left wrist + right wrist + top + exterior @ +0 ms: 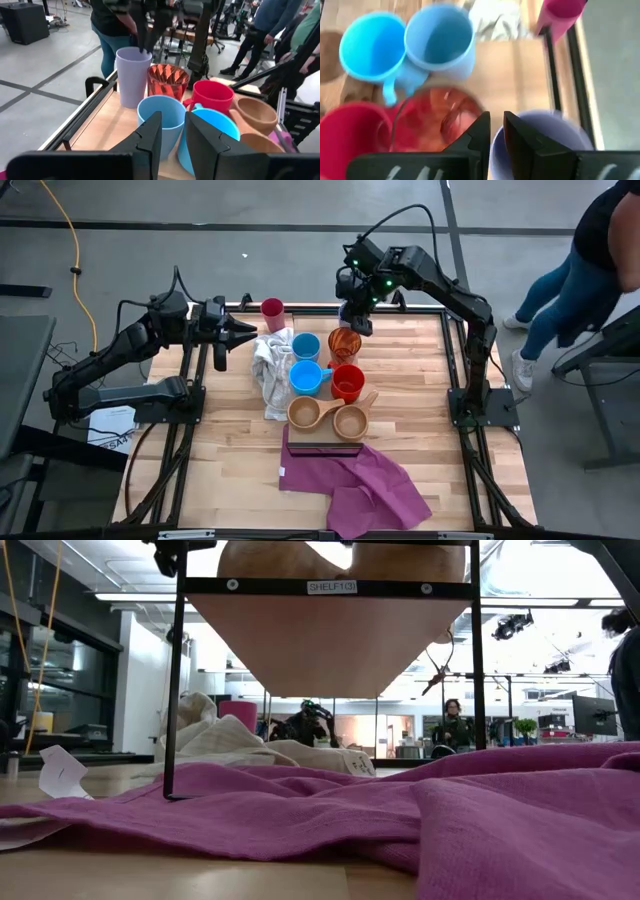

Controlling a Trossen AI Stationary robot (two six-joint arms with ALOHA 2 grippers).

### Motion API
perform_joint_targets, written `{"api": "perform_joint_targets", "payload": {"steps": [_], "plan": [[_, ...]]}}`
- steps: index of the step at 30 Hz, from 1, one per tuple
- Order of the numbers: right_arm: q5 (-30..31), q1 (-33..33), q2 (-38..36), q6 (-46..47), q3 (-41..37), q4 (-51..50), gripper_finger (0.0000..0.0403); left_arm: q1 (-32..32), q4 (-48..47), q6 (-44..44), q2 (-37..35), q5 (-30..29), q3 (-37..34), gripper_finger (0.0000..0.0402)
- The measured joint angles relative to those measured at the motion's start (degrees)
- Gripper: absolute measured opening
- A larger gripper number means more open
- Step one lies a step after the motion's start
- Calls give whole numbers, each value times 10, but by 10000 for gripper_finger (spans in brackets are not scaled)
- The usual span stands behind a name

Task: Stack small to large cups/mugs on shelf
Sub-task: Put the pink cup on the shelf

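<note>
Shelf [330,587]: its dark frame end stands mid-bench toward the near edge, with the purple cloth [370,480] bunched up against it. The bench [230,470] is light wood. A person [590,270] stands past its right edge. A white cloth [268,370] lies left of the cups.

The left arm reaches in from the left edge. Its tool [173,120] hovers beside the white cloth, fingers slightly parted and empty. The right tool [496,120] hangs over the far edge, above the lavender tumbler [132,75], fingers slightly parted and empty.

The 8 cups cluster mid-bench. The magenta tumbler [272,310] stands apart at the far edge. The orange-red tumbler [344,343] is just beside the lavender one. 2 blue mugs [306,346] and the red mug [348,383] sit nearer. The 2 wooden cups [304,413] stand on the shelf's end.
</note>
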Motion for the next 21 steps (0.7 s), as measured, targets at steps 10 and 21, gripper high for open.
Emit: {"api": "perform_joint_targets", "payload": {"steps": [10, 21], "plan": [[-5, -4, -11, 29, 4, 209, 46, 1, -4, 72, 89, -22, 0, 74], [-71, -40, -162, 105, 15, 319, 46, 120, -68, 127, 88, -32, 0, 74]]}}
